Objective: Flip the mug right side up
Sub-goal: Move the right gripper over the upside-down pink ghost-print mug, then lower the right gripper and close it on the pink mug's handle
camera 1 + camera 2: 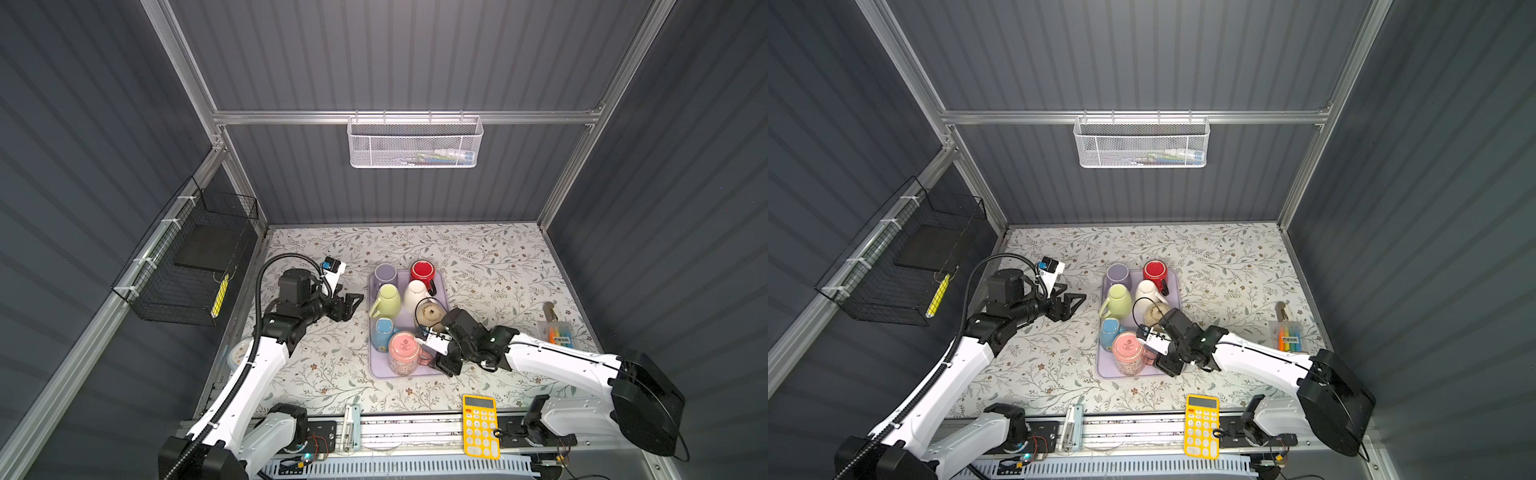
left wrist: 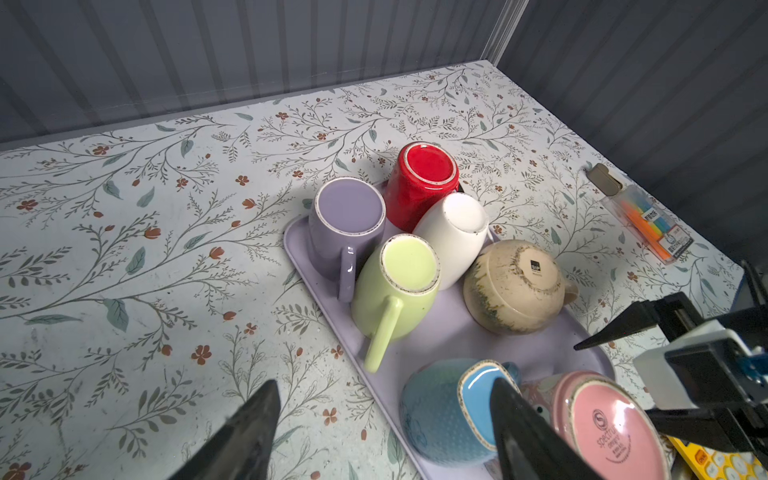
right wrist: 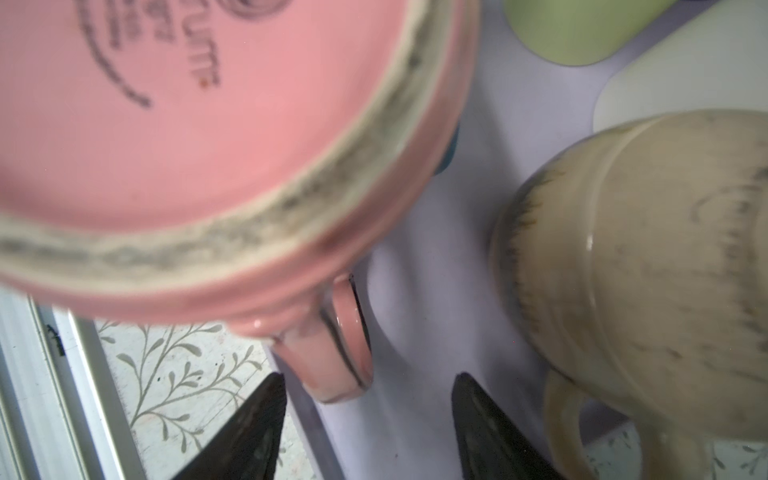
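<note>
Floral tabletop [image 1: 498, 257], grey ribbed walls [image 1: 415, 62]; lilac tray [image 2: 449, 332]; left gripper [image 1: 356, 305] spread; right gripper [image 3: 368, 386] spread near pink mug [image 3: 166, 104].

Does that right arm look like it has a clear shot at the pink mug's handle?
Probably yes. The right end effector is open, and the pink mug's handle sits in line with its gap, nothing lying between. The beige mug stands close alongside on the tray, but off that path.

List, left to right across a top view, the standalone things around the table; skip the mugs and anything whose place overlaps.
Black wire basket → left gripper → purple tray → yellow calculator → highlighter pack.
</note>
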Robot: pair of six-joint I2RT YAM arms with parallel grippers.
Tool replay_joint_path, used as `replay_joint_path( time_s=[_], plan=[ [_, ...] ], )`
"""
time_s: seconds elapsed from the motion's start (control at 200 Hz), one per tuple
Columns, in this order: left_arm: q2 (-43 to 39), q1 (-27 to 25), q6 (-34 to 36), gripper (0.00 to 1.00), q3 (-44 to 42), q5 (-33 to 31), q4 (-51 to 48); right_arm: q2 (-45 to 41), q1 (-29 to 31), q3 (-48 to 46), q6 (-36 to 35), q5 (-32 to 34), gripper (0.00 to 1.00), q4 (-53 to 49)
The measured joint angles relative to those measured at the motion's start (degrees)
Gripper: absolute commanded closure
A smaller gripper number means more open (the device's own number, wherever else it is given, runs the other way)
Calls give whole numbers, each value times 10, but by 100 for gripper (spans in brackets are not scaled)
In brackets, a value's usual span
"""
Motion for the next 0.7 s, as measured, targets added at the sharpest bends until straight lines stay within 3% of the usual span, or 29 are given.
replay_joint_path(
  time_s=[0.365,0.7],
  plan=[
    [-20,0,2,21,0,0,0,24,33,23,18,4,41,-3],
    [-27,-3,2,21,0,0,0,46,52,49,43,19,55,-14]
  ],
)
